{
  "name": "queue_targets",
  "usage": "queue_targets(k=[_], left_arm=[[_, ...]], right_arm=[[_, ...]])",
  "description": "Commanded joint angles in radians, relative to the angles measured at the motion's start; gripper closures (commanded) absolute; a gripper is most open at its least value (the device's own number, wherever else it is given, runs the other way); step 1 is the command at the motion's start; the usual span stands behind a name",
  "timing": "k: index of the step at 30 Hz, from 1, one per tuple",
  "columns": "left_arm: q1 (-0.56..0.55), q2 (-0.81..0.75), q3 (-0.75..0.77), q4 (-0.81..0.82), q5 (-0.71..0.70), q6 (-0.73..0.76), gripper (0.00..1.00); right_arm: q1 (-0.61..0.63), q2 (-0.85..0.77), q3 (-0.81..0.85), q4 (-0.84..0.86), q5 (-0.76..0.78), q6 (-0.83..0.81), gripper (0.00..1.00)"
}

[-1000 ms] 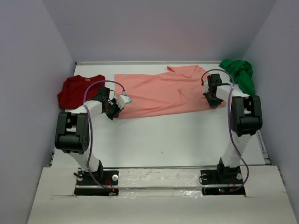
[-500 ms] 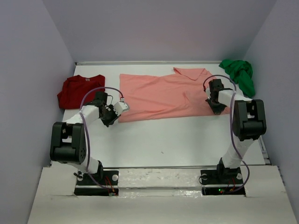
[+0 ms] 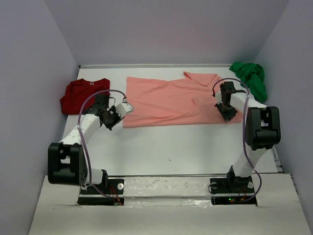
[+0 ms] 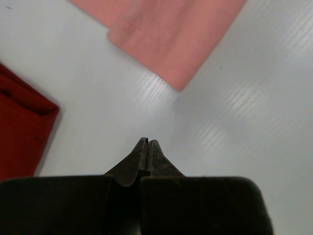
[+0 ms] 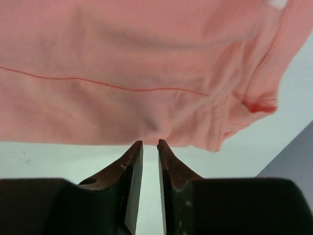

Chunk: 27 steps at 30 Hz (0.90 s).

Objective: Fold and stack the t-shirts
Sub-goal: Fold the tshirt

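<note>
The salmon-pink t-shirt [image 3: 168, 100] lies spread flat across the far middle of the white surface [image 3: 171, 147], its length running left to right and its collar at the far right. The cloth shows shallow wrinkles. In the right wrist view, a thin darker stitch line crosses it above a ribbed hem.

The dark red t-shirt [image 3: 79, 95] lies flattened at the far left, apart from the pink one. The bright green t-shirt [image 3: 250, 78] sits as a crumpled heap in the far right corner.

The left gripper [image 4: 147, 145] is over bare surface just left of the pink shirt's near-left corner. Its jaws are pressed together and hold nothing.

The right gripper [image 5: 149, 145] is at the shirt's near-right edge. Its jaws stand narrowly apart, with the tips just short of the hem and no cloth between them.
</note>
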State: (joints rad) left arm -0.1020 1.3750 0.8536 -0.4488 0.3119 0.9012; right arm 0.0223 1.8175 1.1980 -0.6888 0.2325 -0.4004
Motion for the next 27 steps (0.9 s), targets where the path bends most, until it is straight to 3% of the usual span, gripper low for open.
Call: queue_targets(k=[1,4,8,9,10,12,16,20,27], left_arm=[[0.005,-0.128,0.051,0.099,-0.040,-0.076,0.95],[0.005,-0.155,0.067,0.124,-0.013,-0.093,0.86],[0.005,-0.113,0.105,0.121,0.061,-0.123,0.75],[0.005,-0.100,0.113,0.122,0.075,-0.131,0.73],[0.005,-0.087,0.119,0.131,0.090,-0.140,0.73],[0.005,-0.051,0.128,0.175,0.098,-0.176,0.73],[0.005,0.002,0.153,0.269,0.104,-0.237,0.83],[0.005,0.125,0.229,0.318,0.130,-0.291,1.00],[0.005,0.320,0.395,0.358,0.150,-0.375,1.00]], right_arm=[[-0.007,-0.089,0.171,-0.093,-0.070,-0.005,0.63],[-0.007,-0.087,0.262,-0.144,-0.085,-0.006,0.55],[-0.007,-0.061,0.363,-0.172,-0.104,0.003,0.58],[-0.007,-0.052,0.364,-0.169,-0.104,0.008,0.62],[-0.007,-0.041,0.383,-0.166,-0.105,0.012,0.81],[-0.007,-0.002,0.400,-0.140,-0.091,0.032,1.00],[-0.007,0.095,0.487,-0.118,-0.079,0.060,1.00],[-0.007,0.202,0.607,-0.130,-0.079,0.078,1.00],[-0.007,0.335,0.775,-0.115,-0.041,0.058,1.00]])
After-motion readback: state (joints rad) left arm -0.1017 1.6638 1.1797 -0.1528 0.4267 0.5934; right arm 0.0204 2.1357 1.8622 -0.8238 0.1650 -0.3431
